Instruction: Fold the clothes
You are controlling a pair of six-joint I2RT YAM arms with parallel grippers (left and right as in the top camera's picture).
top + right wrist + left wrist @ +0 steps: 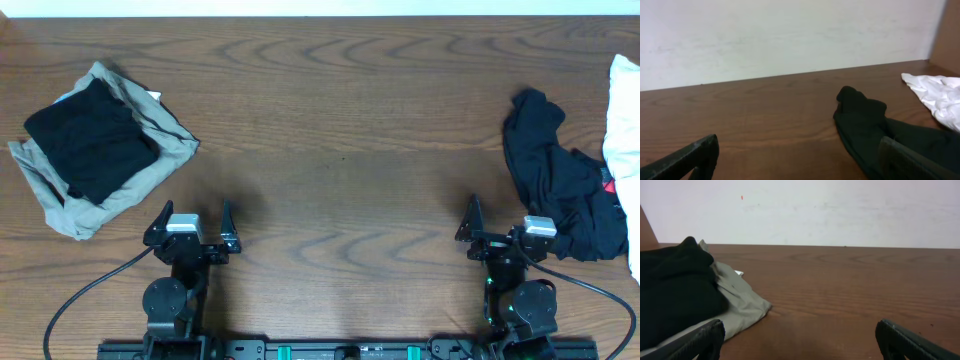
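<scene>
Four fingers point(227, 218) point(470, 215) wide apart, empty

overhead: straight down on table point(340, 150); wrists: low, close, facing far wall point(840, 210); shared: left clothes pile point(100, 145), right black heap point(560, 190)

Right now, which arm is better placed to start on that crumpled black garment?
The right arm, I'd say. The crumpled black garment lies just beside its open jaws. The left arm sits across the table, next to the pile that already looks folded.
</scene>
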